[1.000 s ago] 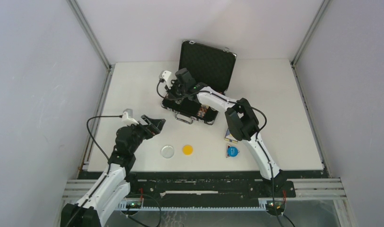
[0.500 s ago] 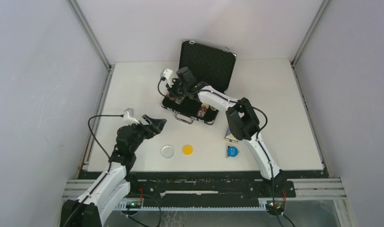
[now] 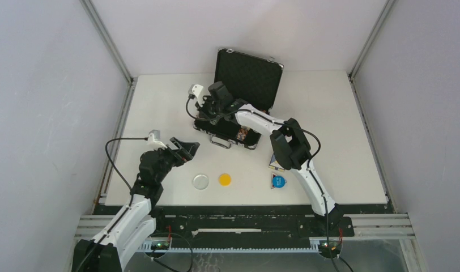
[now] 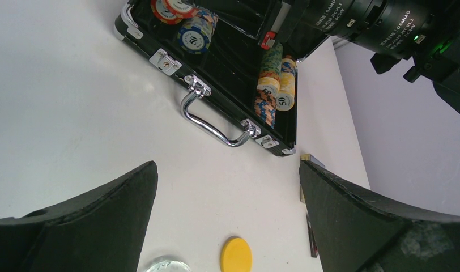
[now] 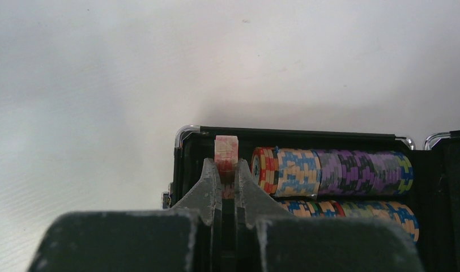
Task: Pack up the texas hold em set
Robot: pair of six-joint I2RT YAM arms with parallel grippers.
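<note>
The briefcase (image 3: 247,76) stands open at the far middle of the surface (image 3: 160,107) with its lid upright. Its tray already holds rolls of chips (image 5: 335,170) lying on their sides in two rows. Over the last second the right gripper (image 5: 227,170) stays nearly still at the tray's left end. It now sits right at that wall, in the gap beside the upper roll. Its jaws are pinched almost together on a thin stack of red-and-white chips (image 5: 226,148), held on edge just left of the roll's end. This looks like the final seating of the stack: lined up with the row but not yet released.

Outside the case, nothing else has moved. In front of it, toward the arms, a clear token (image 3: 201,181) and a yellow token (image 3: 225,179) lie side by side. A blue token (image 3: 278,181) lies off to their right, and the card deck (image 3: 275,164) sits just beyond it, partly hidden under the right arm. The left gripper (image 3: 188,148) hovers in front of the case's left corner as before, its jaws spread wide and empty, pointing toward the handle (image 4: 213,116). The chips look nearly packed; the tokens, the deck and closing the lid remain.
</note>
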